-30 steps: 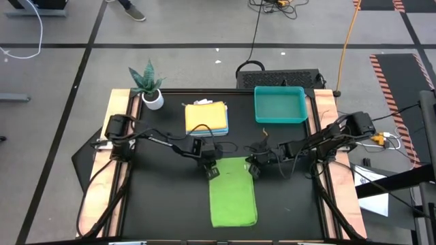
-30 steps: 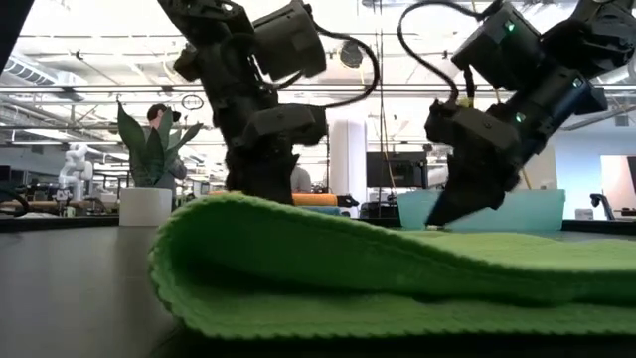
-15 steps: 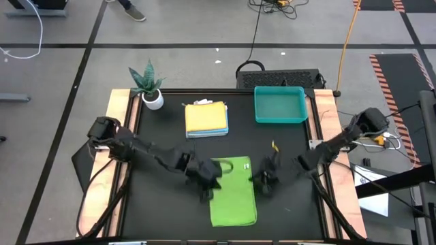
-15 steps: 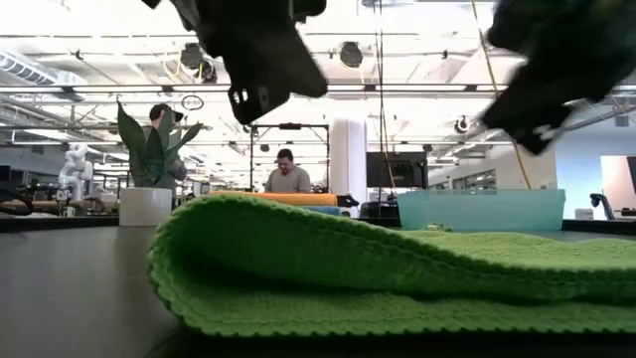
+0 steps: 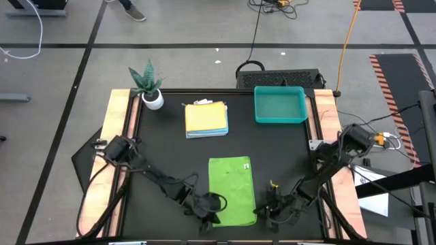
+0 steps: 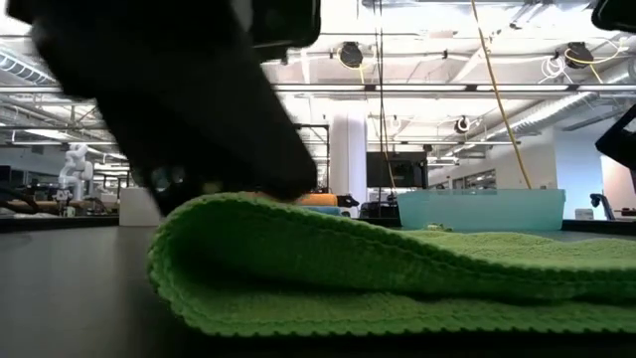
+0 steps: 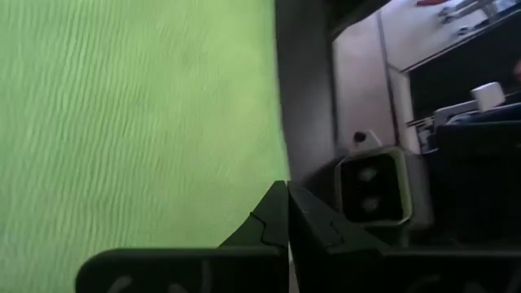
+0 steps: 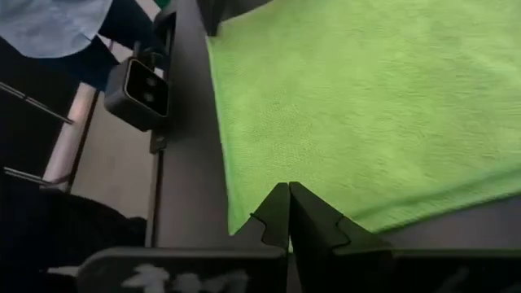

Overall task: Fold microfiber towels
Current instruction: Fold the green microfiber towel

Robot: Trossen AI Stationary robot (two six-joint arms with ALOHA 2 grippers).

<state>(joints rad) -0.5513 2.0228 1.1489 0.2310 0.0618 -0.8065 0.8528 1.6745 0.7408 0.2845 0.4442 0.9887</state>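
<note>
High view is giving the whole layout: lime green towel (image 5: pixel 231 190) is lying folded into a long strip at the table's (image 5: pixel 163 143) near-centre, w/ the left gripper (image 5: pixel 208 212) sitting at its near left corner and the right gripper (image 5: pixel 267 212) just off its near right corner. This view is also showing the stack of remaining towels (image 5: pixel 206 118) at the far side, yellow-orange on top w/ light blue edges peeking under, plus the teal tray (image 5: pixel 279 105) beside it and a potted plant (image 5: pixel 148 84) at the far left corner.

Low view is showing what the top-down cam can't: the green towel's (image 6: pixel 397 278) fold is standing up as a rounded, doubled edge, knit texture showing, w/ a big dark blur of arm hanging over its left part.

Wrist views are settling the fingers: left gripper (image 7: pixel 287 213) is pinched together, tips over bare table right at the towel's (image 7: pixel 138 114) edge; right gripper (image 8: pixel 289 213) is likewise pressed closed, holding nothing, tips meeting at the towel's (image 8: pixel 358 106) border.
</note>
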